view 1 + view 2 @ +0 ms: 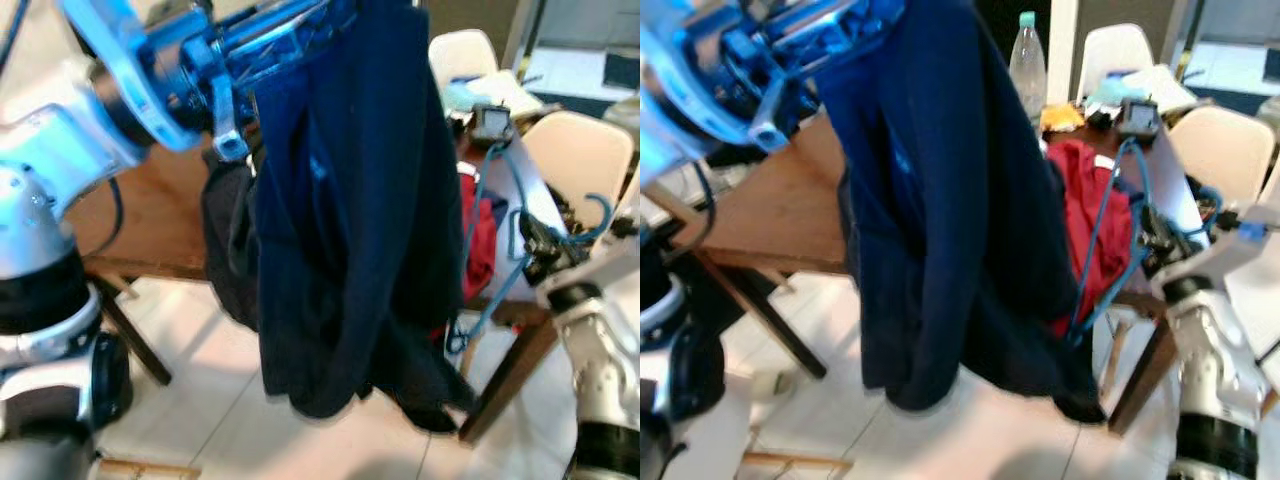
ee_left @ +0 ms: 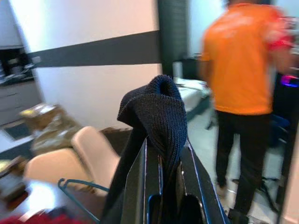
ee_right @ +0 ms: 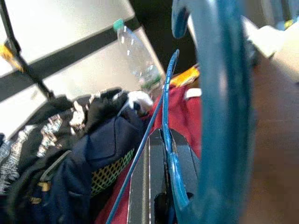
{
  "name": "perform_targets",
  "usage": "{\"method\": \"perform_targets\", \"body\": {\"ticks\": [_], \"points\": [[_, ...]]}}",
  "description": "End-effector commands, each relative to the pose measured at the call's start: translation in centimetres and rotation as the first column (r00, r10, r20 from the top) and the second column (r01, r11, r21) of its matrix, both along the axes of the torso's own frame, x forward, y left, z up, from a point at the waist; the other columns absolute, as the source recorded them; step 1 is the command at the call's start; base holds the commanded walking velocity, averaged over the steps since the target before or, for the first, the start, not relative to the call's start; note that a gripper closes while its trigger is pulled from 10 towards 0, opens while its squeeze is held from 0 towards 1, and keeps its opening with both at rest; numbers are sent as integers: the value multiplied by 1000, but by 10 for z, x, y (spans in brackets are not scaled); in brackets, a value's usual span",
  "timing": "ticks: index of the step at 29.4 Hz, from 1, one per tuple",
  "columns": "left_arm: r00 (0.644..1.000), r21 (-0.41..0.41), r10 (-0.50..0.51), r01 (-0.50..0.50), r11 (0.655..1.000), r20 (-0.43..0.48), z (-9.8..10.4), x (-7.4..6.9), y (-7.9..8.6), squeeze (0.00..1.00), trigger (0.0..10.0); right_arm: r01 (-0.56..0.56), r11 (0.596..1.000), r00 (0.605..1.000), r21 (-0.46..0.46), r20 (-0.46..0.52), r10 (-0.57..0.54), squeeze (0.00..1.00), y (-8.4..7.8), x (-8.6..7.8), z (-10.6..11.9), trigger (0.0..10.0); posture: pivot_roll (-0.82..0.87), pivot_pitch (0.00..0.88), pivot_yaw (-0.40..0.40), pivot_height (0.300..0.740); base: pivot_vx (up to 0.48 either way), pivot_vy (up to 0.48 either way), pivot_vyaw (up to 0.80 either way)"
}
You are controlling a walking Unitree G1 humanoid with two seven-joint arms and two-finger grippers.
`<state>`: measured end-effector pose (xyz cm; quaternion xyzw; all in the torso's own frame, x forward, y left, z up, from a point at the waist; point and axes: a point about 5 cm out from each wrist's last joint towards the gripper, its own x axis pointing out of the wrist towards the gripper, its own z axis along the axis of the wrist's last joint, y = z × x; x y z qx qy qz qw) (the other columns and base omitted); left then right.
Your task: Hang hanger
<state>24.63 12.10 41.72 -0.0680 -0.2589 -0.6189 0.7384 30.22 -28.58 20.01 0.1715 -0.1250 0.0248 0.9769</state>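
Teal wire, thin and bent, makes the hanger (image 1: 497,262), which hangs over the right end of the wooden bench (image 1: 770,215), clamped in the right pincer (image 3: 164,186); from that wrist its two black fingers (image 3: 140,182) sit closed on the wire, with the hook looming large and blurred in front. Just beside the hanger a red garment (image 1: 1090,225) lies on the bench top. To its left a dark navy garment (image 1: 350,200) dangles from high up down almost to the pale tiled floor (image 1: 200,400), pinched at its ribbed edge by the left pincer (image 2: 163,172), whose fingers press together on the knit (the fabric bunches into a hump above them). More dark clothes (image 3: 56,140) are heaped on the bench, with a clear bottle (image 1: 1028,60) standing behind them. Cream chairs (image 1: 578,150) stand past the bench's far side. A person in an orange shirt (image 2: 243,60) stands beyond, back turned.
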Motion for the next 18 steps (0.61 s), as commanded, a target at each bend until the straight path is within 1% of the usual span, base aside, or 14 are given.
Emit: {"method": "perform_targets", "body": {"ticks": [1, 5, 6, 7, 8, 9, 10, 11, 12, 13, 14, 16, 17, 18], "points": [[999, -18, -13, 12, 1000, -41, -5, 3, -3, 0, 10000, -19, 1000, 1000, 17, 8, 19, 0, 4, 2, 1, 10000, 80, 14, 76, 740, -386, 0, 0], [998, -11, 4, -5, 1000, -69, -11, 8, -6, 0, 10000, -21, 1000, 1000, 19, 1, 21, 0, 5, 2, 0, 10000, 78, 16, 76, 740, -386, 0, 0], [993, -20, 17, -20, 1000, -119, -18, 17, -7, 0, 10000, -24, 1000, 1000, 18, -8, 24, 0, 6, 2, -1, 10000, 78, 16, 76, 740, -386, 0, 0], [983, -18, 44, -48, 999, -176, -30, 30, -8, 0, 10000, -25, 1000, 999, 12, -20, 26, 0, 7, 2, -3, 10000, 76, 18, 76, 740, -379, 0, -625], [983, -18, 44, -48, 999, -176, -30, 30, -8, 0, 10000, -25, 1000, 999, 12, -20, 26, 0, 7, 2, -3, 10000, 76, 18, 76, 740, -379, 0, -625], [973, -11, 73, -77, 997, -221, -40, 41, -9, 0, 10000, -25, 1000, 999, 6, -30, 26, 0, 7, 2, -4, 10000, 74, 18, 75, 740, -371, 0, -738], [973, -11, 73, -77, 997, -221, -40, 41, -9, 0, 10000, -25, 1000, 999, 6, -30, 26, 0, 7, 2, -4, 10000, 74, 18, 75, 740, -371, 0, -738], [961, -3, 97, -101, 995, -259, -51, 52, -10, 0, 10000, -24, 1000, 999, 4, -39, 24, 0, 7, 3, -5, 10000, 74, 18, 75, 740, -379, 0, -769], [961, -3, 97, -101, 995, -259, -51, 52, -10, 0, 10000, -24, 1000, 999, 4, -39, 24, 0, 7, 3, -5, 10000, 74, 18, 75, 740, -379, 0, -769], [946, 12, 131, -133, 991, -298, -63, 63, -11, 0, 10000, -24, 1000, 999, 3, -45, 25, 0, 7, 3, -6, 10000, 72, 19, 73, 740, -360, 0, -769], [946, 12, 131, -133, 991, -298, -63, 63, -11, 0, 10000, -24, 1000, 999, 3, -45, 25, 0, 7, 3, -6, 10000, 72, 19, 73, 740, -360, 0, -769], [909, 82, 222, -206, 975, -354, -92, 84, -22, 0, 10000, -31, 1000, 998, 0, -56, 31, 0, 8, 3, -7, 10000, 68, 20, 72, 740, -358, 0, -772], [909, 82, 222, -206, 975, -354, -92, 84, -22, 0, 10000, -31, 1000, 998, 0, -56, 31, 0, 8, 3, -7, 10000, 68, 20, 72, 740, -356, 0, -769], [868, 168, 325, -281, 945, -375, -117, 95, -31, 0, 10000, -40, 999, 996, -10, -74, 39, 0, 11, 3, -9, 10000, 63, 20, 69, 740, -349, 0, -769]]}}
